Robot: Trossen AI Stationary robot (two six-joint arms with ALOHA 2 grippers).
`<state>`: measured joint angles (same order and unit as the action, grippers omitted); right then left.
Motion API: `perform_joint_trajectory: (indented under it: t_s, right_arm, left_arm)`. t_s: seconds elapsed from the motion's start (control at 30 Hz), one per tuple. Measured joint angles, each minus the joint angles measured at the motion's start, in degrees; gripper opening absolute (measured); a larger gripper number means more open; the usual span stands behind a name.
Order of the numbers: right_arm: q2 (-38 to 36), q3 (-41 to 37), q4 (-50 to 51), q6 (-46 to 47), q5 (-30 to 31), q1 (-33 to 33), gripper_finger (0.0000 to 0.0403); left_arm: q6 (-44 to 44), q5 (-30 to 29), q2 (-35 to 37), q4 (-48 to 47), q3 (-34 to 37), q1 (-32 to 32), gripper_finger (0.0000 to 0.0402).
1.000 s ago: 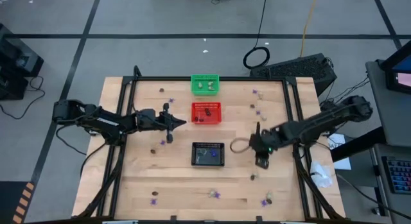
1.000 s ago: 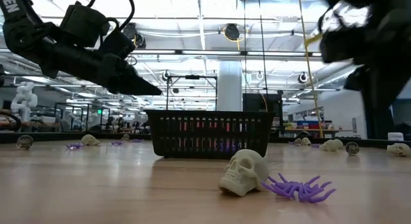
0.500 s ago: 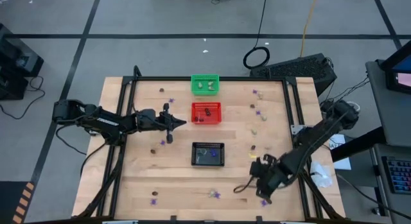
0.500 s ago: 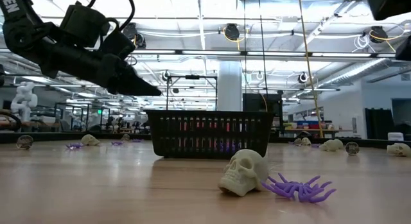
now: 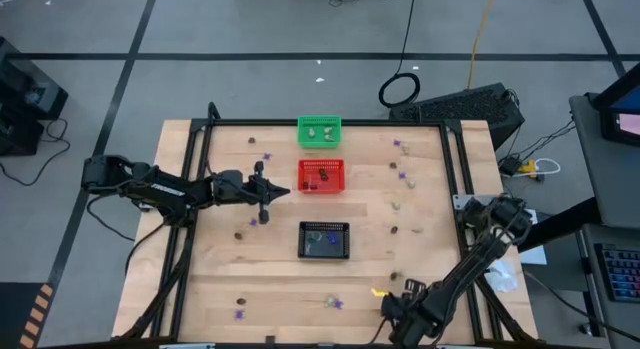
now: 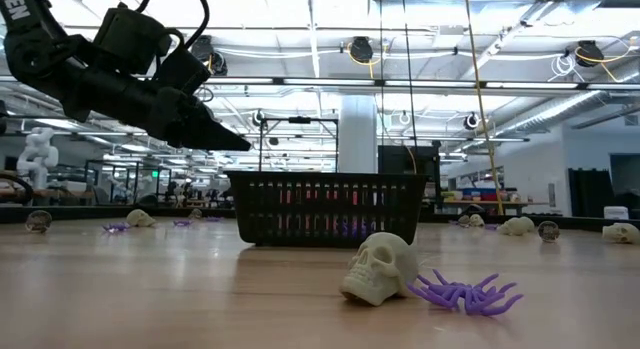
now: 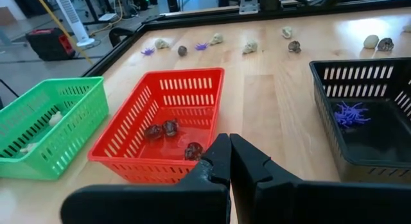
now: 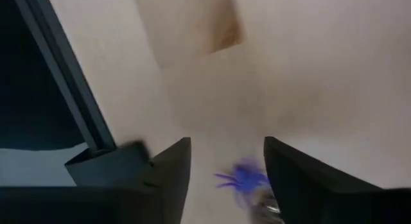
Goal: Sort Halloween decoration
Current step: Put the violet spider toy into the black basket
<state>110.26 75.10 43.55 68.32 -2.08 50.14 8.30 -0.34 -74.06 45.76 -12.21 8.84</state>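
Tiny purple, cream and dark brown trinkets lie scattered on the wooden table. A cream skull and a purple spider lie near the front edge. My right gripper hangs over the table's near right part, pointing down and open. Its fingers stand either side of a blurred purple spider lying on the wood, and they do not touch it. My left gripper waits shut, left of the red basket, above the table.
The green basket holds cream pieces, the red basket dark brown ones, the black basket a purple spider. A black frame rail runs along the table edge close to my right gripper.
My right gripper has swung from beside the black basket toward the table's near edge, come down a little and tipped to point more steeply down. It has left the low view. My left arm has kept still.
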Motion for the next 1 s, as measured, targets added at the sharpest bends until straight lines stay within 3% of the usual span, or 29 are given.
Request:
perform_joint_trajectory:
  t_s: [0.17,0.43,1.0]
  right_arm:
    - [1.5,0.7,0.5,-0.1,-4.3,0.2,0.0203]
    - [0.8,0.5,4.2,-0.4,-6.5,1.2,0.0184]
    - [0.8,0.5,6.5,-3.2,-5.3,1.5,0.0089]
  left_arm:
    - [0.1,0.1,0.0,0.0,0.0,0.0,0.0]
    - [0.1,0.1,0.0,0.0,0.0,0.0,0.0]
    - [-0.5,0.1,0.0,-0.4,0.0,0.0,0.0]
